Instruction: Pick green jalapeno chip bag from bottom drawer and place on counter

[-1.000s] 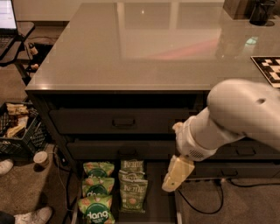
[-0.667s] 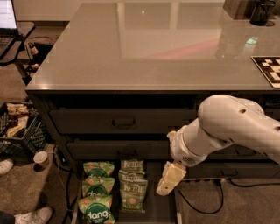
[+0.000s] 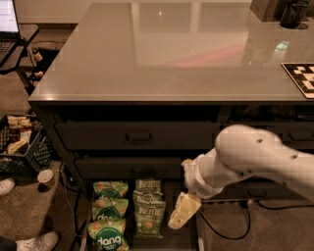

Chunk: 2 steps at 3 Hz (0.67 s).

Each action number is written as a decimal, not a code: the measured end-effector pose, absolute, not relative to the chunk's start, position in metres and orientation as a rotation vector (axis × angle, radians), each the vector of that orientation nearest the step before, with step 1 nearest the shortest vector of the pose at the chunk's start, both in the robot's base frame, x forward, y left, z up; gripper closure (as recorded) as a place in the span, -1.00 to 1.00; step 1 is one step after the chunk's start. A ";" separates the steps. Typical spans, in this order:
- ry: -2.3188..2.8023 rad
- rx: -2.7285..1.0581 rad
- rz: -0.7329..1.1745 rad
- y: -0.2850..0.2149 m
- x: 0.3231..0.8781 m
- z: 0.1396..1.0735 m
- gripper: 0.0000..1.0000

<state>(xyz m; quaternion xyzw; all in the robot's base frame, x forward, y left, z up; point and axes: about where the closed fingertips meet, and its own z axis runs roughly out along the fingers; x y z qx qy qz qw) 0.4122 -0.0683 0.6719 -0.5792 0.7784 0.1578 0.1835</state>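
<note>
Three olive-green jalapeno chip bags with pale "Kettle" labels lie in the open bottom drawer (image 3: 172,241), one behind another. My gripper (image 3: 184,212), cream-coloured on a white arm, hangs over the drawer just to the right of the front Kettle bag and is not holding anything that I can see. The pale-grey counter (image 3: 167,54) spreads above the dark drawers.
Three brighter green "dang" bags (image 3: 108,211) lie in a column left of the Kettle bags. A black crate (image 3: 19,144), a paper cup (image 3: 46,177) and shoes (image 3: 34,242) are on the floor at left. A checkerboard (image 3: 301,77) and a dark container (image 3: 294,12) sit on the counter's right side.
My arm has swung left and lower, bringing the gripper from right of the drawer to over it, next to the front Kettle bag. The bags have not moved.
</note>
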 end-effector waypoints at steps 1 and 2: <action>2.210 -1.567 0.557 -0.053 0.409 0.609 -1.00; 2.238 -1.526 0.649 -0.030 0.408 0.550 -1.00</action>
